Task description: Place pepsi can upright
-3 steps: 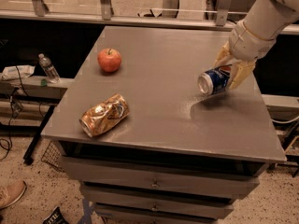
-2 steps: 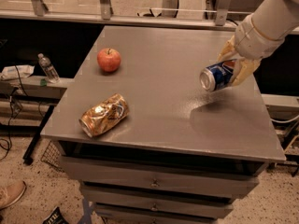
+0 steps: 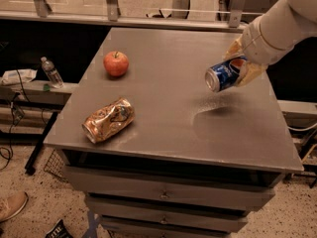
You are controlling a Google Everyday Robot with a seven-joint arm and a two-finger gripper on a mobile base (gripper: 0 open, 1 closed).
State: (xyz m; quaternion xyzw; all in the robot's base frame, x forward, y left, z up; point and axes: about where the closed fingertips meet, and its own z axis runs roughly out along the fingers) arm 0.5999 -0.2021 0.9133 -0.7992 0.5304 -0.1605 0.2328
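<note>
The pepsi can (image 3: 224, 75) is dark blue with a silver bottom. It is held on its side in the air above the right part of the grey table (image 3: 163, 118), its bottom facing left and slightly down. My gripper (image 3: 241, 66) is shut on the can's rear end, with tan fingers (image 3: 253, 71) above and below it. The white arm comes in from the upper right. The can's shadow falls on the table below it.
A crushed gold-orange can (image 3: 108, 119) lies near the table's front left. A red apple (image 3: 116, 63) sits at the back left. A plastic bottle (image 3: 50, 72) stands on a low shelf left of the table. Drawers are below the tabletop.
My gripper has lifted the pepsi can off the table and carried it a little up; the can is still on its side. The apple and crushed can have not moved.
</note>
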